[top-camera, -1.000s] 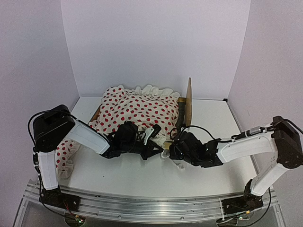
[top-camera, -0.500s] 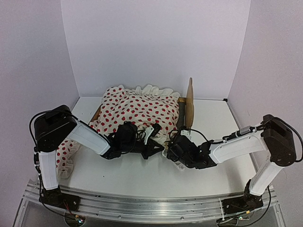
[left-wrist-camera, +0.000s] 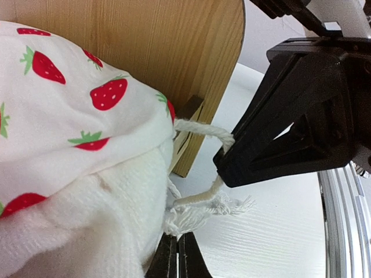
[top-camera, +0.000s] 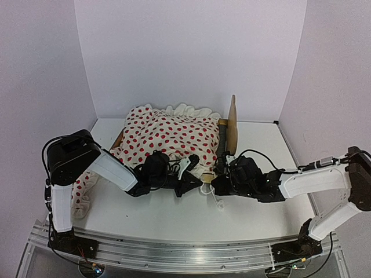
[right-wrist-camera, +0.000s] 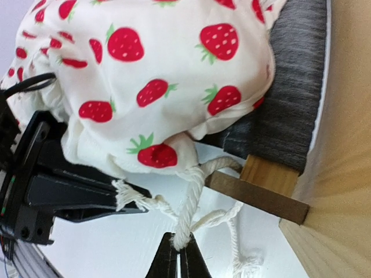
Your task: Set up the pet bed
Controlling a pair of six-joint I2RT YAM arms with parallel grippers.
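Note:
The pet bed's plywood headboard (top-camera: pixel 232 124) stands at the right end, and the rest of the frame lies under a cream cloth with red strawberries (top-camera: pixel 168 134). The right wrist view shows the dark grey mattress pad (right-wrist-camera: pixel 290 87) and a wooden frame rail (right-wrist-camera: pixel 261 194). A white cord (right-wrist-camera: pixel 194 200) hangs from the cloth's corner by that rail. My right gripper (right-wrist-camera: pixel 178 258) is shut on this cord. My left gripper (left-wrist-camera: pixel 177 258) is shut, with the cord's frayed end (left-wrist-camera: pixel 191 215) at its tips. The two grippers meet at the bed's near right corner (top-camera: pixel 207 185).
A red-dotted piece of cloth (top-camera: pixel 81 185) lies on the white table at the left, beside the left arm. White walls close in the back and both sides. A metal rail (top-camera: pixel 174 252) runs along the near edge.
My right arm has stretched out lower and to the right, its gripper staying at the bed's near corner. My left gripper has edged slightly right. The headboard stands as before.

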